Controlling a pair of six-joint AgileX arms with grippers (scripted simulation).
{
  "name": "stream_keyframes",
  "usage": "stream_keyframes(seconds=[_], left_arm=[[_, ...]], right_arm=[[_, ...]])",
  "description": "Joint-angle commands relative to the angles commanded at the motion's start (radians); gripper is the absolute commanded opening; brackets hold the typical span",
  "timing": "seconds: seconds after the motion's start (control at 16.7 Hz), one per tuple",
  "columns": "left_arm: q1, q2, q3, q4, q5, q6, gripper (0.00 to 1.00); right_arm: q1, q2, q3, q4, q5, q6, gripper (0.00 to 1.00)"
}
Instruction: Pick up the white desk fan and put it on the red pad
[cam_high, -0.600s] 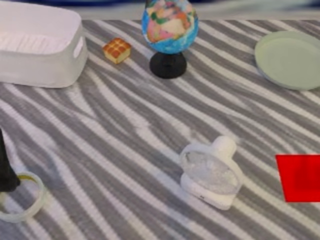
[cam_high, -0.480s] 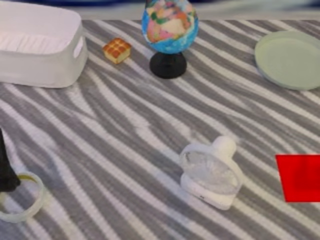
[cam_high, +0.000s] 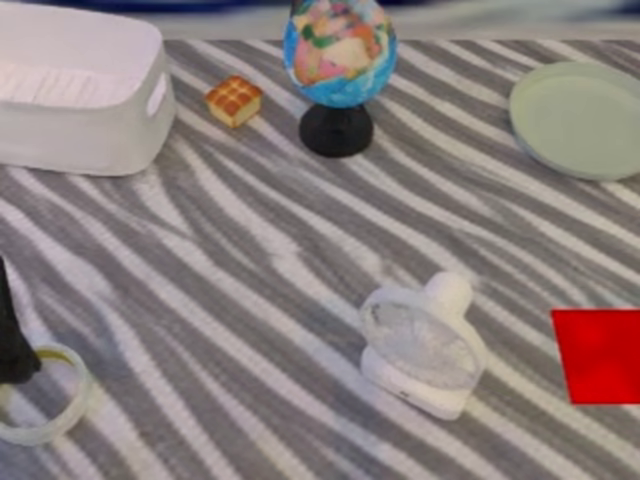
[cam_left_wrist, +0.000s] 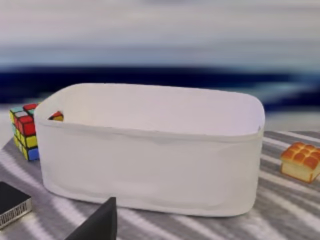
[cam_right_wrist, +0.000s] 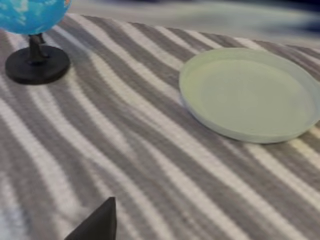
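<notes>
We are at the very start: nothing is held and the white desk fan (cam_high: 422, 345) stands untouched on the striped cloth. Our left gripper (cam_high: 12, 335) sits parked at the table's left edge, showing only as a dark shape just beside a clear ring (cam_high: 40, 395), and we cannot tell whether its fingers are spread or pressed together. Our right gripper does not appear in the top view at all; its wrist camera catches only a dark finger tip at the frame's edge, so its state cannot be told either.

From the left gripper, the fan lies well away toward the table's right, across open cloth. The red pad (cam_high: 598, 355) is farther still in the same direction, near the fan but not touching it, at the table's right edge. The right wrist camera looks onto the pale green plate (cam_right_wrist: 250, 95) and the globe's black foot (cam_right_wrist: 36, 64), so we judge the right arm to be on the fan's side of the table and the better one for the job.

The step in hand is the approach. Next we need that arm brought over the fan, fingers spread wide, and lowered to grip the base or neck rather than the thin grille.
</notes>
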Motion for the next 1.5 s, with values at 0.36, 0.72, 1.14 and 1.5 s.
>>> stream_keyframes(seconds=[0.36,0.72,1.14,1.5], left_arm=[[0.000,0.000,0.000,0.000,0.000,0.000,1.00],[0.000,0.000,0.000,0.000,0.000,0.000,1.00],[0.000,0.000,0.000,0.000,0.000,0.000,1.00],[0.000,0.000,0.000,0.000,0.000,0.000,1.00]], right_arm=[[0.234,0.585,0.533,-0.444,0.005,-0.073,1.00],[0.453,1.156,1.052,-0.859,0.009,-0.139,1.00],[0.597,1.509,1.396,-1.116,0.007,-0.182,1.00],[0.598,1.521,1.406,-1.123,0.006,-0.182,1.00]])
